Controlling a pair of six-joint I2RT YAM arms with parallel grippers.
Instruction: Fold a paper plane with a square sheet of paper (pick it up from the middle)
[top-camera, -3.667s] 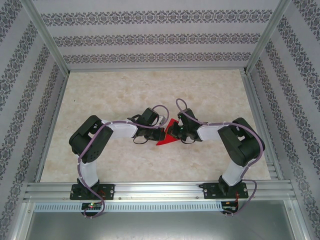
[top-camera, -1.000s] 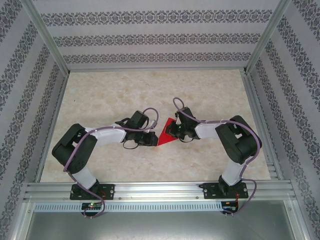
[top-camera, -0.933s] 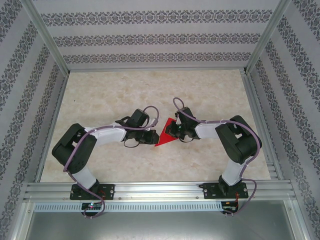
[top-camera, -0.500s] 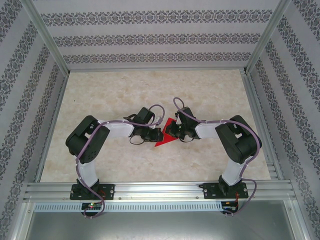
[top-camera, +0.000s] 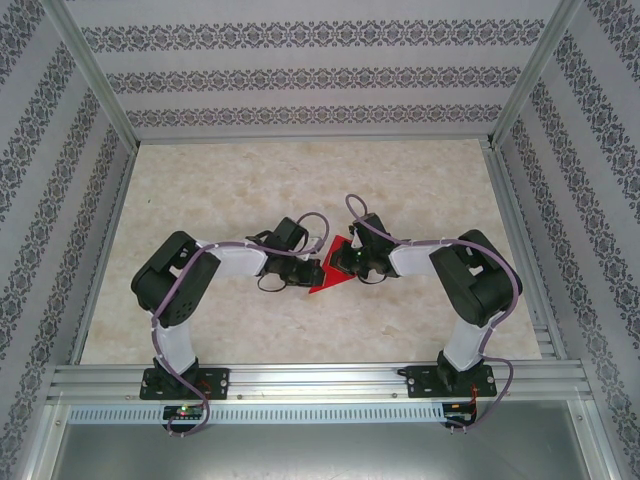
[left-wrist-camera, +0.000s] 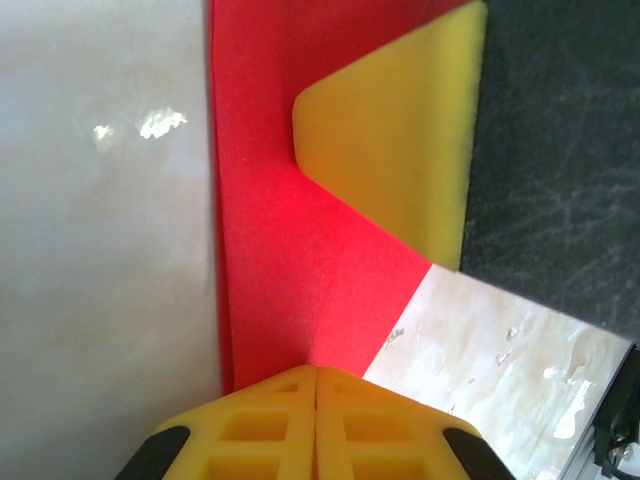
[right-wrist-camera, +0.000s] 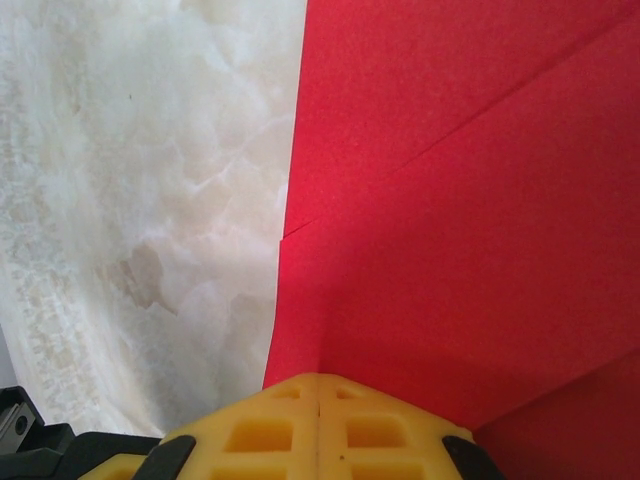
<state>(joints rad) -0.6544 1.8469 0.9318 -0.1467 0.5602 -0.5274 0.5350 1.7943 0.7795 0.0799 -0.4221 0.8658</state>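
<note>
The square sheet of paper (top-camera: 322, 283) is bright red and lies flat on the marble-patterned table (top-camera: 300, 180) as a folded, pointed shape with creases. It sits between my two grippers near the table's middle. My left gripper (top-camera: 318, 271) is almost shut, and its yellow fingertips rest on the paper's left part (left-wrist-camera: 290, 260) near a straight layered edge. My right gripper (top-camera: 343, 262) is shut, with its tips pressed on the paper (right-wrist-camera: 450, 200) from the opposite side. In the left wrist view a yellow finger (left-wrist-camera: 400, 140) of the right gripper lies on the red sheet.
Aluminium frame posts (top-camera: 95, 80) and patterned walls (top-camera: 300, 60) enclose the table on three sides. A metal rail (top-camera: 320, 380) along the near edge carries both arm bases. Bare tabletop lies behind and beside the arms.
The left arm, drawn back to the left a second ago, has swung right again, so its gripper is back on the paper. The right arm has stayed put.
</note>
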